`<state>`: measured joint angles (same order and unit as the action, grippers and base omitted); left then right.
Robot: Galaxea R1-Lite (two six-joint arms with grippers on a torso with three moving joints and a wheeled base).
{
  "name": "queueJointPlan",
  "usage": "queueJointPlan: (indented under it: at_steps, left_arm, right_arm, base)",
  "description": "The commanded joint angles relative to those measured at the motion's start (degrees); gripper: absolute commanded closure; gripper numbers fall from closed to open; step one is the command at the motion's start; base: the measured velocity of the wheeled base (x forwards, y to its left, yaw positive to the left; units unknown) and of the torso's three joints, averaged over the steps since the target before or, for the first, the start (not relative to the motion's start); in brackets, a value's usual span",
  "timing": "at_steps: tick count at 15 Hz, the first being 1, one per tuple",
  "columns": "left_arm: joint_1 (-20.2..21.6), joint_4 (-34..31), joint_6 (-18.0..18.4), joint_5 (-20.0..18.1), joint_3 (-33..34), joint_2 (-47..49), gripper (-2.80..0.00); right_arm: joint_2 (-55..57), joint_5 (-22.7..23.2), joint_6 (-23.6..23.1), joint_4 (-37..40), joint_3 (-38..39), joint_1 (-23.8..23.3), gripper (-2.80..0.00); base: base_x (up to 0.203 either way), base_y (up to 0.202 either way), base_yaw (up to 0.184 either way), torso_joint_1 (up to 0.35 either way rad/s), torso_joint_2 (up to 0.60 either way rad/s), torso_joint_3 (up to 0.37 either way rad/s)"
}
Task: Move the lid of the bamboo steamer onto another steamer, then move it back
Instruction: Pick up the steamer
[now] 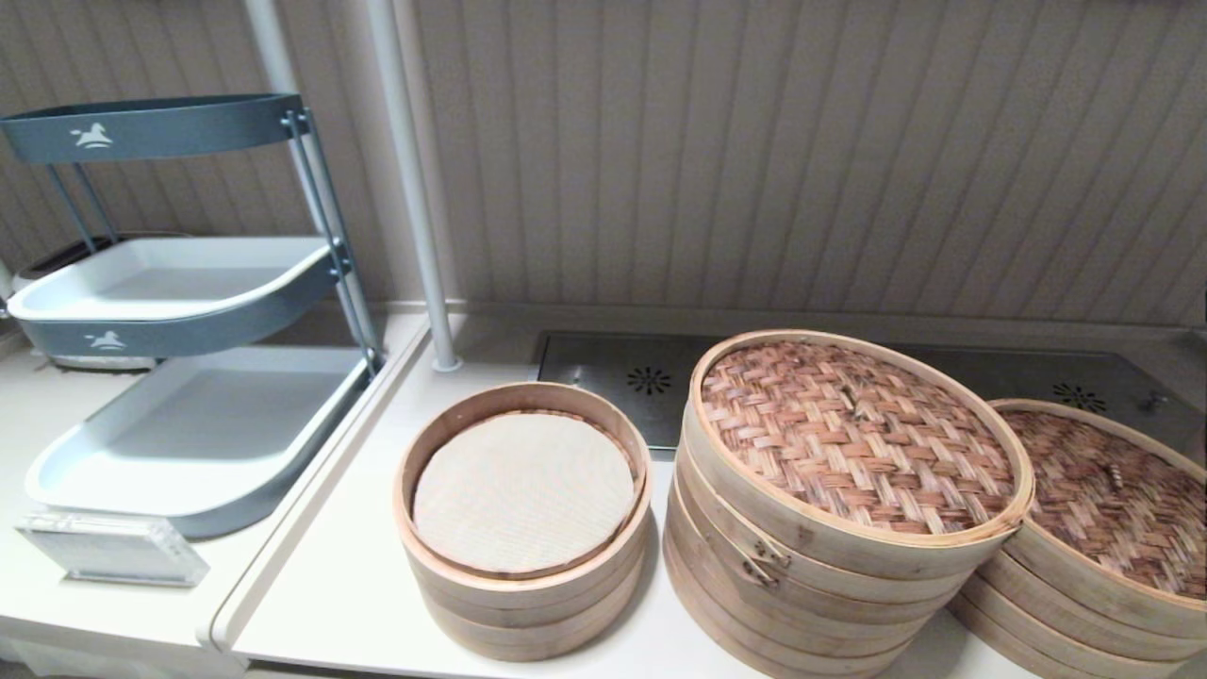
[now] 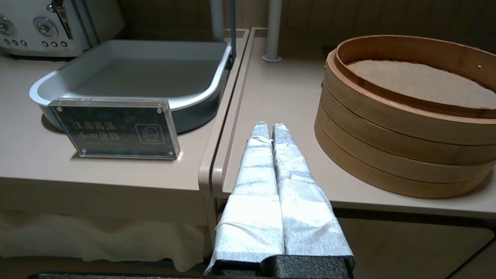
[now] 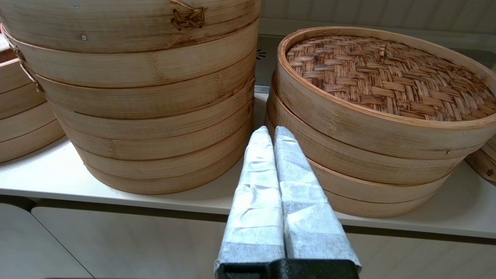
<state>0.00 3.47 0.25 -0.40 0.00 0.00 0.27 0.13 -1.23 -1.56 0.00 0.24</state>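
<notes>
The bamboo steamer lid [image 1: 1113, 500] [image 3: 387, 77], with its dark brown weave and small centre knot, sits on the low stack at the far right. Beside it in the middle stands the other steamer [image 1: 849, 443] [image 3: 147, 77], the tallest stack, with a lighter tan-reddish lid. My right gripper [image 3: 270, 130] is shut and empty, low at the table's front edge, and points at the gap between these two stacks. The left gripper [image 2: 267, 124] is shut and empty at the front edge, left of the cloth-lined steamer [image 1: 523, 490] [image 2: 407, 116]. Neither arm shows in the head view.
A grey tiered rack with white trays [image 1: 179, 283] stands on the left counter, and an acrylic sign [image 1: 108, 547] [image 2: 116, 130] is in front of it. A white pole [image 1: 415, 189] rises behind the cloth-lined steamer. A metal drain plate [image 1: 622, 372] lies along the back wall.
</notes>
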Motion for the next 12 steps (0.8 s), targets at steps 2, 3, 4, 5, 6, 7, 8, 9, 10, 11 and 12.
queueJointPlan:
  at_steps: [2, 3, 4, 5, 6, 7, 8, 9, 10, 11, 12]
  left_arm:
    - [0.0, 0.0, 0.0, 0.0, 1.4, -0.1, 0.00]
    - [0.0, 0.0, 0.0, 0.0, 1.4, -0.1, 0.00]
    - [0.0, 0.0, 0.0, 0.0, 1.4, -0.1, 0.00]
    - [0.0, 0.0, 0.0, 0.0, 1.4, -0.1, 0.00]
    - [0.0, 0.0, 0.0, 0.1, 1.4, -0.1, 0.00]
    - [0.1, 0.0, 0.0, 0.0, 1.4, -0.2, 0.00]
    - [0.0, 0.0, 0.0, 0.0, 1.4, -0.1, 0.00]
    - [0.0, 0.0, 0.0, 0.0, 1.4, -0.1, 0.00]
    - [0.0, 0.0, 0.0, 0.0, 1.4, -0.1, 0.00]
    - [0.0, 0.0, 0.0, 0.0, 1.4, -0.1, 0.00]
    - [0.0, 0.0, 0.0, 0.1, 1.4, -0.1, 0.00]
  right_arm:
    - [0.1, 0.0, -0.1, -0.1, 1.4, 0.0, 0.00]
    - [0.1, 0.0, -0.2, -0.1, 1.4, 0.0, 0.00]
    - [0.1, 0.0, -0.2, 0.0, 1.4, 0.0, 0.00]
    - [0.1, 0.1, -0.3, -0.1, 1.4, 0.1, 0.00]
    - [0.0, 0.1, -0.6, -0.4, 1.4, 0.1, 0.00]
    - [-0.2, 0.2, -0.8, -0.1, 1.1, 0.1, 0.00]
    - [-0.3, 0.4, -0.8, 0.2, -0.1, 0.2, 0.00]
    - [-0.2, 0.5, -0.8, 0.8, -1.5, 0.2, 0.00]
    - [-0.1, 0.5, -0.8, 2.8, -5.1, 0.2, 0.00]
    - [0.1, 0.6, -0.8, 6.0, -9.5, 0.3, 0.00]
    - [0.4, 0.8, -0.8, 9.5, -13.7, 0.3, 0.00]
  base:
    - [0.000, 0.000, 0.000, 0.000, 0.00, 0.000]
    - [0.000, 0.000, 0.000, 0.000, 0.00, 0.000]
    - [0.000, 0.000, 0.000, 0.000, 0.00, 0.000]
    - [0.000, 0.000, 0.000, 0.000, 0.00, 0.000]
    - [0.000, 0.000, 0.000, 0.000, 0.00, 0.000]
    - [0.000, 0.000, 0.000, 0.000, 0.00, 0.000]
    - [0.000, 0.000, 0.000, 0.000, 0.00, 0.000]
    - [0.000, 0.000, 0.000, 0.000, 0.00, 0.000]
    - [0.000, 0.000, 0.000, 0.000, 0.00, 0.000]
    - [0.000, 0.000, 0.000, 0.000, 0.00, 0.000]
    - [0.000, 0.000, 0.000, 0.000, 0.00, 0.000]
